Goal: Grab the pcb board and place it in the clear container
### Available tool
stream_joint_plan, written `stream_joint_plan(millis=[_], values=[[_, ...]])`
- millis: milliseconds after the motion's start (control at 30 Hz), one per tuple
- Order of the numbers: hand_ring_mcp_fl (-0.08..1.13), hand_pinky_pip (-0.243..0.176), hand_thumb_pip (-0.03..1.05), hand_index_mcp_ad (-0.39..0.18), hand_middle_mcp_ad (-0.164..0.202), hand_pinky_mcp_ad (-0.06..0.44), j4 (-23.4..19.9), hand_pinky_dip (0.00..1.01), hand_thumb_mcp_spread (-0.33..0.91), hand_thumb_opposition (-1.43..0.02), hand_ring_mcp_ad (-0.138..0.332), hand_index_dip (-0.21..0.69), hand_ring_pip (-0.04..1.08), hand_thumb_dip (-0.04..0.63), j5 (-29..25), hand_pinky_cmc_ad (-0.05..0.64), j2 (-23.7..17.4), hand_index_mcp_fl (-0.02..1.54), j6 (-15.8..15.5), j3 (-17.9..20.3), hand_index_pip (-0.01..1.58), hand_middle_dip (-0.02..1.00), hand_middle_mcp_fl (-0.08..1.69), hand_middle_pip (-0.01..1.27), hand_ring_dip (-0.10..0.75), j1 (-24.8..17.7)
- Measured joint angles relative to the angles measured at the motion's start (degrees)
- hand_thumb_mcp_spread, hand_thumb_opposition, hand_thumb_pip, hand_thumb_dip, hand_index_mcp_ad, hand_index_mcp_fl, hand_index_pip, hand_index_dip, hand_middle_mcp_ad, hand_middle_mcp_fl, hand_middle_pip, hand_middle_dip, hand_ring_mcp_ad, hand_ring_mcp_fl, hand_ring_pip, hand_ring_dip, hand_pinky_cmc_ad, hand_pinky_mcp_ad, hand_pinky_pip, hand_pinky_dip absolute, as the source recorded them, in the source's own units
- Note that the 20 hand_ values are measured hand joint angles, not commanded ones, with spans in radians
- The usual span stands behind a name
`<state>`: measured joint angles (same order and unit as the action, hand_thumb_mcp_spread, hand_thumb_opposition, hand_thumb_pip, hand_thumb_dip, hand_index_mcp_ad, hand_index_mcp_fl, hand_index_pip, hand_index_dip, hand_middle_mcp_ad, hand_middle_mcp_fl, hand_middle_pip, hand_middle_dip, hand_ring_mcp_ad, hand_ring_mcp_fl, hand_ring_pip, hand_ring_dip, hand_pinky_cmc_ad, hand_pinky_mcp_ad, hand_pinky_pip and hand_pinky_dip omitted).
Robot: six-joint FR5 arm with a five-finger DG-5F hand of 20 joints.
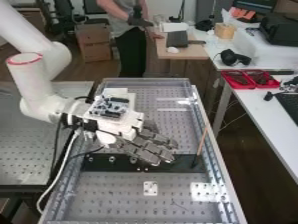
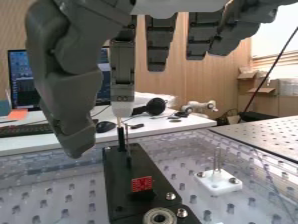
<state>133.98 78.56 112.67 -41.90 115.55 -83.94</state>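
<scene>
The hand (image 1: pixel 151 146) hangs over the bench beside the black plate, its fingers extended and relaxed. In the wrist view the hand (image 2: pixel 65 82) is open, with several straight fingers and a thumb, and nothing lies between them. A small red board (image 2: pixel 142 184), seemingly the pcb, stands upright in a dark holder on the black plate (image 2: pixel 133 162), apart from the fingers. I cannot make out a separate clear container with certainty.
A thin upright rod (image 1: pixel 201 145) stands at the black plate's end. White block (image 2: pixel 218 181) carries two metal pins. A bearing (image 2: pixel 159 217) lies on the black plate. Another white plate (image 1: pixel 207 192) is near the bench's right edge. Red trays (image 1: pixel 241 79) sit on the side table.
</scene>
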Motion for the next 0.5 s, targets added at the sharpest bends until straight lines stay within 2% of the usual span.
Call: stream_joint_plan(millis=[267,500], values=[[0.01,-0.091,0.40,-0.134,0.016,0.101,-2.94,0.18,0.57,-0.80,0.150,0.237,0.09,0.190,2.43,0.164,1.91,0.04,-1.62,0.03,1.46,0.17,0.12,0.13,0.000,1.38],[0.01,-0.091,0.40,-0.143,0.014,0.101,-4.46,0.18,0.57,-0.82,0.152,0.237,0.10,0.194,5.91,0.176,3.28,0.04,-3.33,-0.16,1.49,0.17,0.12,0.13,0.009,2.90]])
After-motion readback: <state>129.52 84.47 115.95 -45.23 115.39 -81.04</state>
